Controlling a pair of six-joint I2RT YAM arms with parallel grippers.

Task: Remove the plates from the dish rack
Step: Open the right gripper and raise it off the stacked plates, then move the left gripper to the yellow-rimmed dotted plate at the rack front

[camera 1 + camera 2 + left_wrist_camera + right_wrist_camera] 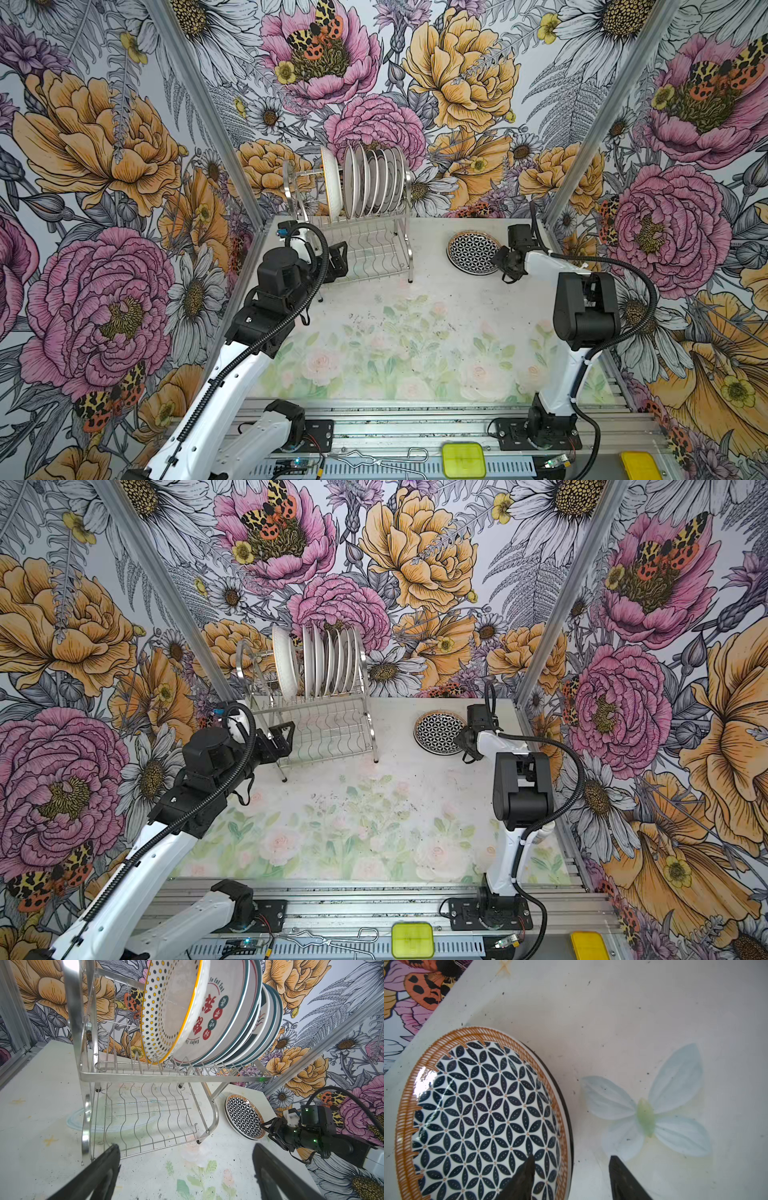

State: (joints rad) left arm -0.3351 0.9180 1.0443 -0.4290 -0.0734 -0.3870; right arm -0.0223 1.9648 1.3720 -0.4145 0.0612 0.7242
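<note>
**Rack** [374,253]: stands at the back of the worktop [415,324], upper centre in both top views.

**Plates** [374,183]: a row set on edge in the rack's upper tier, packed close. I cannot read an exact count. The dotted plate [166,1012], yellow-edged, stands tilted at the left end of the row. The one next to it carries red characters.

**Lattice plate** [473,252]: dark petal pattern, orange rim. It lies flat on the worktop, right of the rack and apart from it, near the back right corner.

**My left end effector** [338,262]: jaws wide apart with nothing between them. It sits at the left end of the rack's lower tier and points toward it. I cannot confirm contact with the wire.

**My right end effector** [572,1157]: jaws apart, straddling the lattice plate's right rim as the top views show it. One finger [527,1169] hangs over the plate's inside and its partner over bare worktop. A gap shows on each side of the rim, so nothing is clamped.
</note>
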